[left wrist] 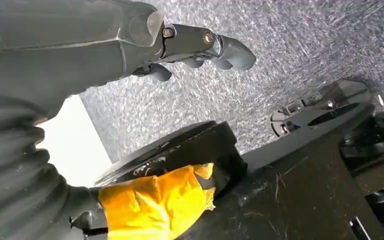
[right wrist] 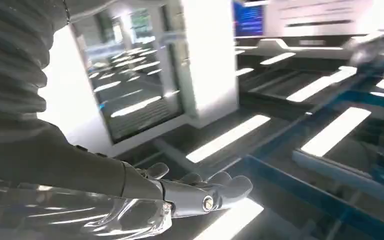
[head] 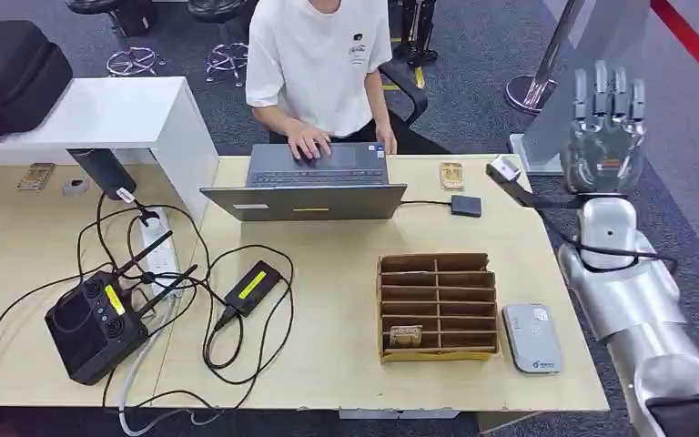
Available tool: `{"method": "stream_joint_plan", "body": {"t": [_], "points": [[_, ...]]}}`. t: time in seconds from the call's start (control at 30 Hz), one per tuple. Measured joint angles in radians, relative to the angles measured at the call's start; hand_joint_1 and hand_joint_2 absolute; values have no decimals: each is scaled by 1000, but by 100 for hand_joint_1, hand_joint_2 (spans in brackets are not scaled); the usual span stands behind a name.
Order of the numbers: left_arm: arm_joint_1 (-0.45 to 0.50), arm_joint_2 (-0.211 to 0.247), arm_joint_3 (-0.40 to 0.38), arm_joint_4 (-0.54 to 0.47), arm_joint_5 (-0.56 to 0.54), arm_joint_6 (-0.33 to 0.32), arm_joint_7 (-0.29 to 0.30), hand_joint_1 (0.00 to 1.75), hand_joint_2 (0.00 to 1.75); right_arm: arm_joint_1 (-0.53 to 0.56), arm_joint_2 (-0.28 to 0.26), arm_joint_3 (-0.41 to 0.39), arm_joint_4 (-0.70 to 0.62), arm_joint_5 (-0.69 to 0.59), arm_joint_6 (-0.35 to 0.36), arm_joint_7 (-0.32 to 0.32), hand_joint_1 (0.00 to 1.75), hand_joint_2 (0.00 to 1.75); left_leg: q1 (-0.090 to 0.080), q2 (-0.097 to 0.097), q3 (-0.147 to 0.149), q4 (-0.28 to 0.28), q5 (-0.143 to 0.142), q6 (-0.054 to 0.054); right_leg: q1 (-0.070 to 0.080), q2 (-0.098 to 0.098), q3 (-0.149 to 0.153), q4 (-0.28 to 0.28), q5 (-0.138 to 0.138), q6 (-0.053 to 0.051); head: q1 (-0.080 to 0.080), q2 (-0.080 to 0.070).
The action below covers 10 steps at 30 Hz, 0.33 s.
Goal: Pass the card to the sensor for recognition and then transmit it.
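A brown cardboard organizer [head: 437, 305] with several slots stands on the table's right part. A small card [head: 406, 335] lies in its front left slot. Just to its right lies the flat grey card sensor [head: 531, 337]. My right hand [head: 608, 127] is raised well above the table's right edge, fingers straight up and apart, empty. In the right wrist view the same hand [right wrist: 195, 192] points toward ceiling lights with nothing in it. My left hand [left wrist: 200, 47] hangs low over grey carpet, fingers loosely extended, holding nothing.
A person sits at the far side typing on a grey laptop [head: 314, 187]. Another card [head: 452, 175] and a black hub [head: 466, 205] lie beside it. A black antenna box [head: 96, 323], power strip [head: 157, 246] and tangled cables cover the left half. A white cabinet [head: 118, 114] stands at back left.
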Motion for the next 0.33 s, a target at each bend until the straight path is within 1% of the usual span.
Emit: {"method": "stream_joint_plan", "body": {"t": [0.03,0.07,0.13,0.17,0.2,0.27,0.3,0.33], "points": [[1,0,6,0,3,1,0,0,175,-18,-30,-7,34,0,0,7,0,175,0,-2,-1,0,0,0,0,-1,0,0,0,0,0,0],[2,0,10,0,6,2,0,0,175,-32,-54,-7,65,0,0,28,0,175,0,-2,-1,0,0,0,0,-1,0,0,0,0,0,0],[2,1,16,0,10,2,0,0,175,-53,-94,1,125,0,0,70,0,175,0,0,0,0,0,1,0,1,0,0,0,0,0,0],[2,1,18,0,12,5,1,0,175,-65,-105,11,160,0,11,97,0,175,0,1,0,0,0,1,0,2,0,0,0,0,0,0],[1,1,22,0,14,8,3,0,175,-86,-119,33,212,0,50,142,0,175,0,1,0,0,0,1,0,2,0,0,0,0,0,0],[1,1,30,0,19,11,9,0,175,-117,-146,78,298,0,149,226,0,175,0,-1,0,0,0,1,0,-1,0,0,0,0,0,0],[1,0,32,0,19,11,11,0,175,-126,-159,95,329,0,205,264,0,175,0,-2,0,0,0,1,0,-2,0,0,0,0,1,0],[1,0,34,0,19,14,12,0,175,-134,-170,106,361,-1,276,305,0,175,0,-2,0,0,0,1,0,-2,0,0,0,0,0,0]]}}
